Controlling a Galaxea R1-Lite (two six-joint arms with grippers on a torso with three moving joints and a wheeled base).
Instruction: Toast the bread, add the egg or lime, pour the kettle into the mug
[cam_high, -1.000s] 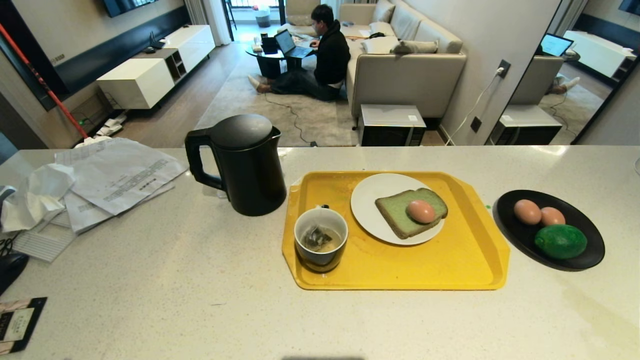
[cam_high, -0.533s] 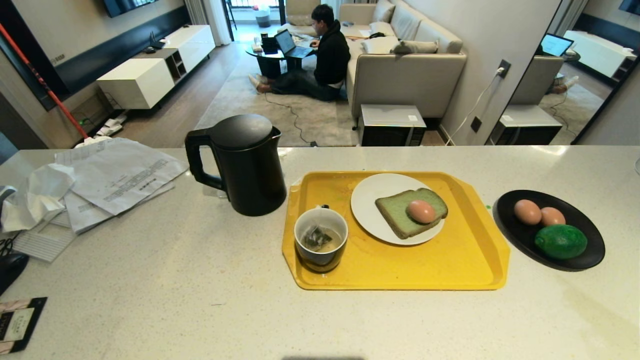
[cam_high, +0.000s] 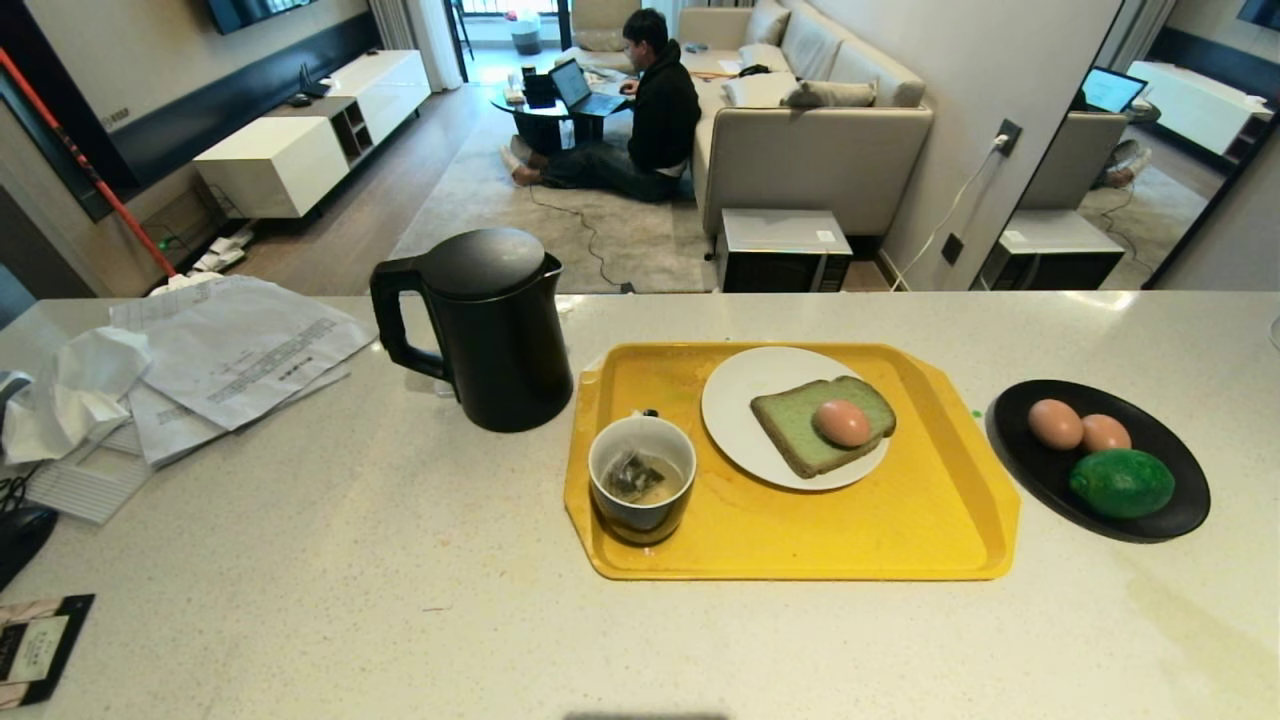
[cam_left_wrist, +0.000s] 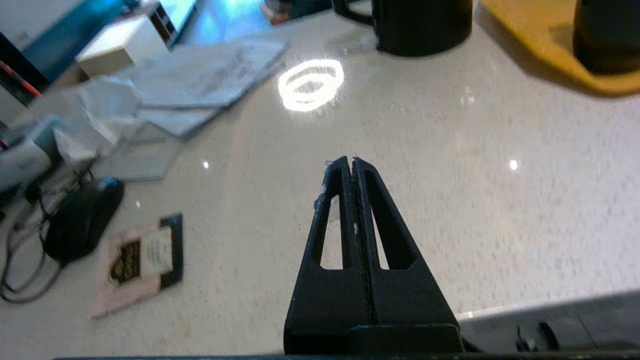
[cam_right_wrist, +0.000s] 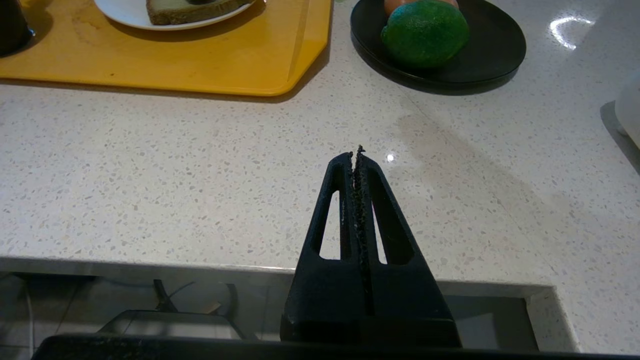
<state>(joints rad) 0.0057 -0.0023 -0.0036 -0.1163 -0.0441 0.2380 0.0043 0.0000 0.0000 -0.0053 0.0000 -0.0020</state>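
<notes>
- Head view: the yellow tray is the landmark. On it, a white plate carries the bread with one egg resting on top; the mug stands in the tray's near left corner with a teabag inside. The black kettle stands just left of the tray, handle turned away from it. Right of the tray, a black dish holds two eggs and the lime. No arm shows.
- Left wrist view: the left gripper hangs clenched and empty over bare counter, well left of the tray. The kettle looks heavy and rigid; its loop handle is probably the best hold.
- Right wrist view: the right gripper is pressed closed, empty, at the counter edge nearest the robot, near the tray; the open room there is wide. The egg is likely fragile and rolls.
</notes>
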